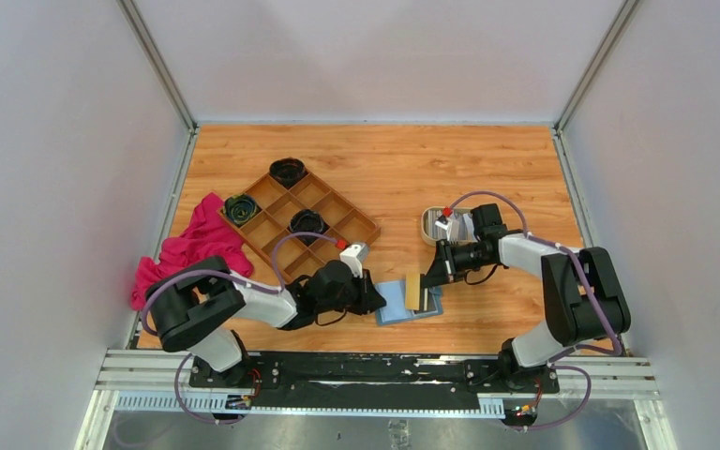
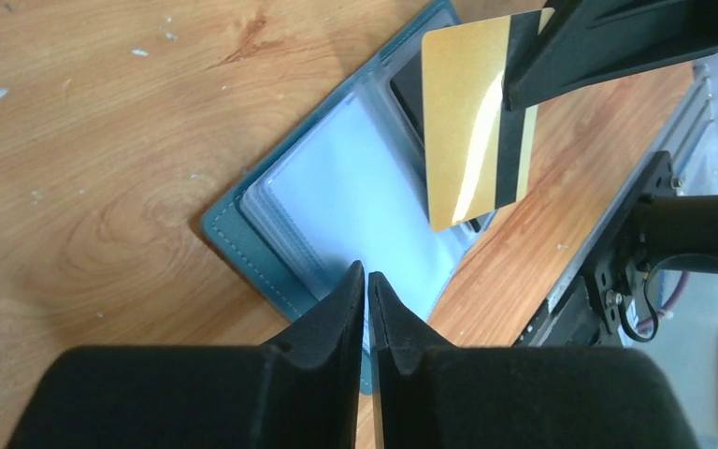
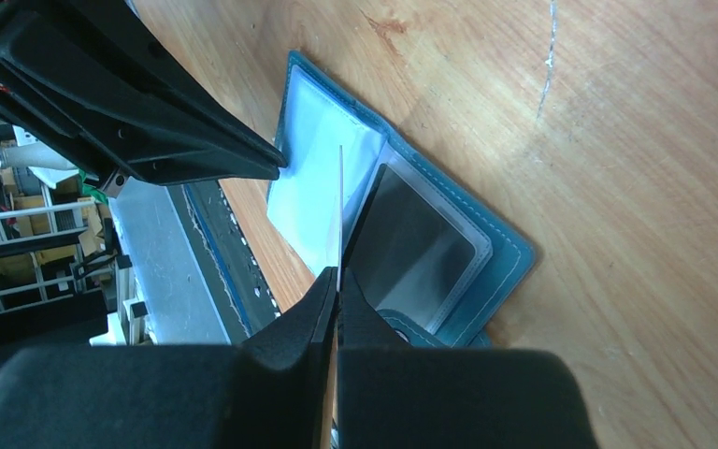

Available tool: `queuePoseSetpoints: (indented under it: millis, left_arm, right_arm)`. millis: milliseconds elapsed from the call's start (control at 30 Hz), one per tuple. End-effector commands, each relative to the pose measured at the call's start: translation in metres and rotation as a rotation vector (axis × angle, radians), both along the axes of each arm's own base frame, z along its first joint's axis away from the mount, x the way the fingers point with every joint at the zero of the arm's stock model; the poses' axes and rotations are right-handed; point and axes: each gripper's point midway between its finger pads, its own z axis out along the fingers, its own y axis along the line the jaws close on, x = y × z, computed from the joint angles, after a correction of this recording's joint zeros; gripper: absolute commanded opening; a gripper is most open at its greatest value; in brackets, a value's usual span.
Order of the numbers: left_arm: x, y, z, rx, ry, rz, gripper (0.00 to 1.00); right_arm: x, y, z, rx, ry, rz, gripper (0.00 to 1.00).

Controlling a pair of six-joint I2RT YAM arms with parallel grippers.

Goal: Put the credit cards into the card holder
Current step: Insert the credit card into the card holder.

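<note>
1. Card holder (image 1: 396, 305) (image 2: 234, 238) (image 3: 500, 245): teal, lying open and flat on the wood surface (image 1: 487, 178), near-centre, betw. my two hands.
2. L hand (image 1: 380, 302) (image 2: 366, 276) (image 3: 276, 168): low, at the holder's L edge. Fingers (image 2: 332, 313) narrowed to a thin slit, tips over the rim of a clear sleeve (image 2: 337, 187). Can't tell if the sleeve is pinched.
3. R hand (image 1: 425, 281) (image 3: 337, 281): clamped tight on a gold card (image 1: 413, 291) (image 2: 467, 131) (image 3: 340, 206) w/ black stripe. Card held on edge above the holder's middle, near my L fingertips. Can't tell if it touches the holder.
4. Dark card (image 2: 404, 94) (image 3: 421, 243): inside a clear pocket of the holder, on the far side of the gold card from my L hand.
5. Oval tray (image 1: 426, 231): behind R hand, apart from the holder; contents unclear.
</note>
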Motion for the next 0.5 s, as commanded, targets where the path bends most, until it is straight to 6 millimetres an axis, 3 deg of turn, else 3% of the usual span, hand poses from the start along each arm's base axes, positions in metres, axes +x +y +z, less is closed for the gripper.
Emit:
queuePoseSetpoints:
  millis: [0,467]
  left_arm:
    - [0.005,0.007,-0.008,0.062,0.017,0.078,0.10]
    - [0.005,0.011,-0.020,0.111,0.044,0.094,0.07]
  right_arm:
    - [-0.004,-0.006,-0.014,-0.041,0.045,-0.028,0.00]
    - [-0.013,-0.003,-0.026,-0.114,0.076,0.001,0.00]
